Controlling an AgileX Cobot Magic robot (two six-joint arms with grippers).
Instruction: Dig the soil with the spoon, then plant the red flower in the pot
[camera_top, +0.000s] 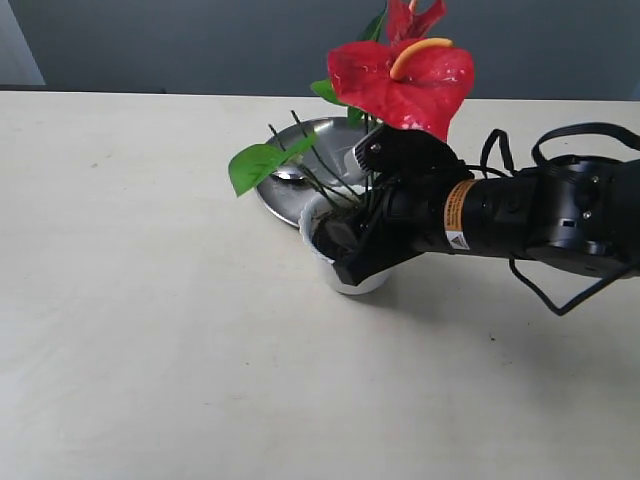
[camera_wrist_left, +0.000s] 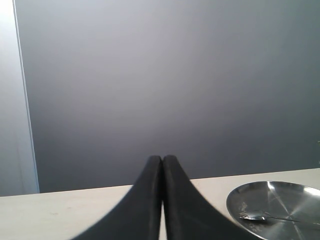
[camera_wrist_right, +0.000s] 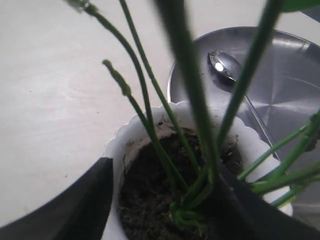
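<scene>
Obs: red flower stands upright in the pot, its stalks bunched and sunk into the soil, the bloom well above the rim. The pot sits on the desk, just beside the steel plate. The spoon lies in the plate, apart from both arms

Right tool: low at the pot, fingers spread either side of the stalks, one finger outside the rim. Nothing looks pinched, though the stalks run close to the other finger

Left tool: fingers pressed together, empty, held away from the pot; not visible from where I stand

Step, my reading: digging is finished and planting is at its end, with the flower being let go

Next move calls for: right arm to back out cleanly without catching a leaf or stalk or nudging the light pot. Then check that the top-heavy bloom stays up unaided; if it sags, firm the soil round the stalks
</scene>
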